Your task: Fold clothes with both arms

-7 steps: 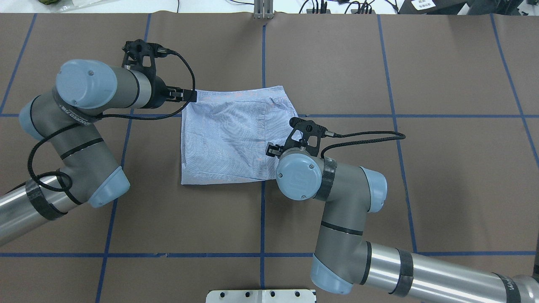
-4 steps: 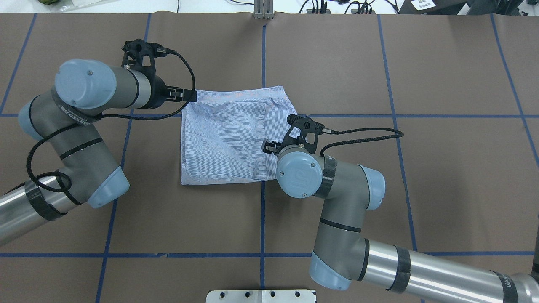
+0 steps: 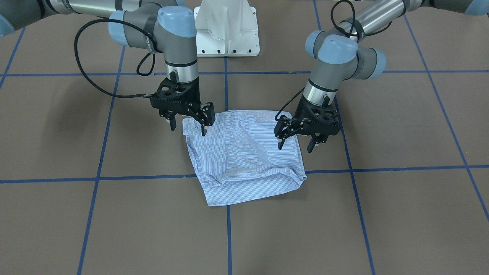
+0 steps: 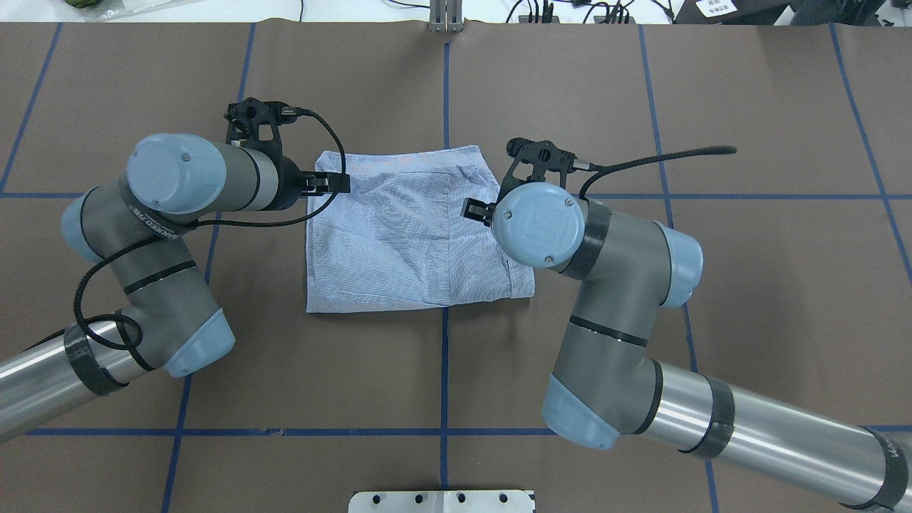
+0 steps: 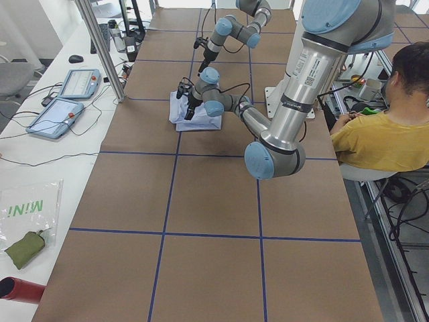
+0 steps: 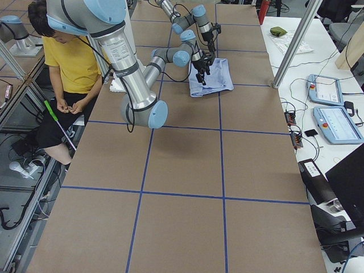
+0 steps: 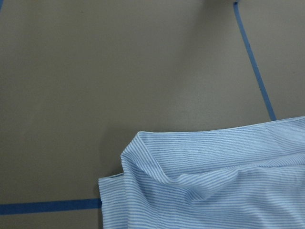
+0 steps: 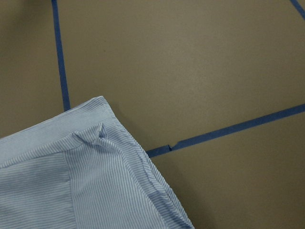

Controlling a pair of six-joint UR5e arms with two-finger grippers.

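From my console I see the light blue, finely white-striped button-up shirt (image 4: 399, 235) lying folded into a rough rectangle at the middle of the brown paper-covered table with its blue tape grid (image 4: 570, 92). It straddles the centre tape line, and its 5 o'clock corner juts out past the rest.

In the overhead view, the black two-finger left gripper (image 3: 295, 146) hangs at the shirt's 10 o'clock corner. Its jaws are spread wide and hold nothing; one finger is over the cloth and the other is past the edge.

The black two-finger right gripper (image 3: 188, 129) sits near the shirt's 2 o'clock edge, also spread wide and empty, straddling that edge in the same way. I cannot tell whether either fingertip touches the fabric.

My wrist feeds each show a rumpled shirt corner against bare table.
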